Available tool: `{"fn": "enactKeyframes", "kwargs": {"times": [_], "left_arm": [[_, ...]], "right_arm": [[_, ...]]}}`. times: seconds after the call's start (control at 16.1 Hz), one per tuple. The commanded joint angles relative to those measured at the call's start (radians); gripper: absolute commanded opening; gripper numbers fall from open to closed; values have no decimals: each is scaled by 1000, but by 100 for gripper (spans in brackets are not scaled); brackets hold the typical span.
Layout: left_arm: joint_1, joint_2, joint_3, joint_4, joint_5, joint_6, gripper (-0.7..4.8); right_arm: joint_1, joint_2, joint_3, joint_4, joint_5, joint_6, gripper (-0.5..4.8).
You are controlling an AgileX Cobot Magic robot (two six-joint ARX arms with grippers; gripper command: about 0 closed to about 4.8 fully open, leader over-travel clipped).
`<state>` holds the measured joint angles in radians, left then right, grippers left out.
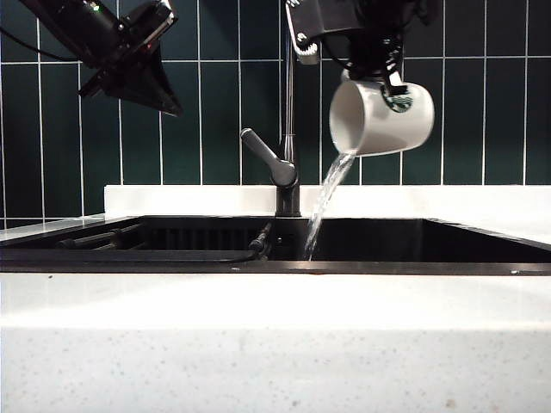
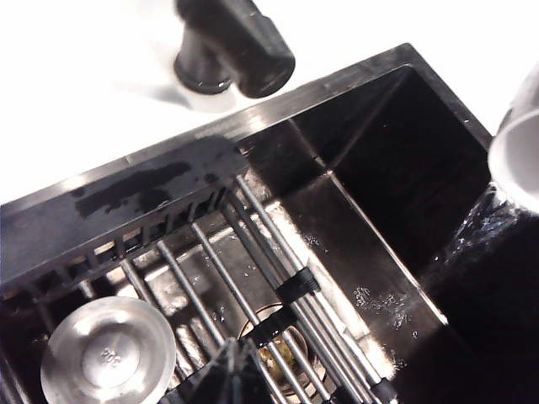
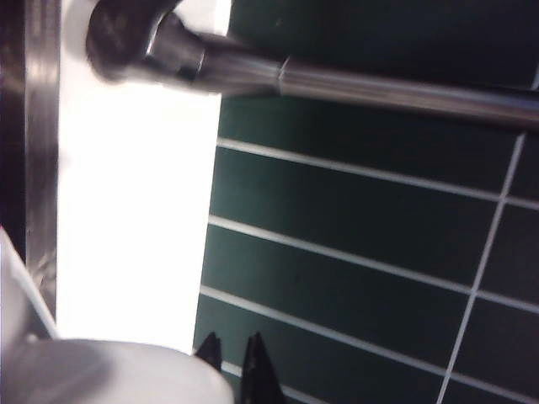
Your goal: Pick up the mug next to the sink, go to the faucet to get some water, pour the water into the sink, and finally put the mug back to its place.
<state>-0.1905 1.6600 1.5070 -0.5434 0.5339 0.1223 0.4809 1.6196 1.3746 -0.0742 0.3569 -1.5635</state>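
Right gripper, clamped on the mug, tips it above the sink; keep its mouth over the basin. Left gripper, apparently closed empty, hangs above the sink.

The white mug with a green round logo hangs tipped on its side above the sink, its mouth turned to the faucet; water runs from its rim into the dark basin. The slim grey faucet stands upright behind the sink, its lever angled up to the left
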Motion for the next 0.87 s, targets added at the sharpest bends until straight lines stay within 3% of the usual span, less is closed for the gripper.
{"fn": "enactKeyframes", "kwargs": {"times": [0.06,0.25,0.31,0.5,0.75,0.87], "left_arm": [[-4,-22,3,-3,5,-1,-6],[-4,-23,3,-13,4,-1,-6],[-4,-24,3,-23,4,0,-6],[-5,-49,3,-63,-55,28,-6],[-17,-104,3,-63,-145,65,-6],[-48,-130,3,-76,-249,109,-6]], "right_arm": [[4,-17,13,17,65,-9,-2],[4,-17,13,20,71,11,-1],[0,-17,12,31,81,80,-1],[-68,-17,12,79,132,481,-1],[-196,-18,12,21,165,950,-1],[-293,-19,-4,-3,140,1210,-1]]}}
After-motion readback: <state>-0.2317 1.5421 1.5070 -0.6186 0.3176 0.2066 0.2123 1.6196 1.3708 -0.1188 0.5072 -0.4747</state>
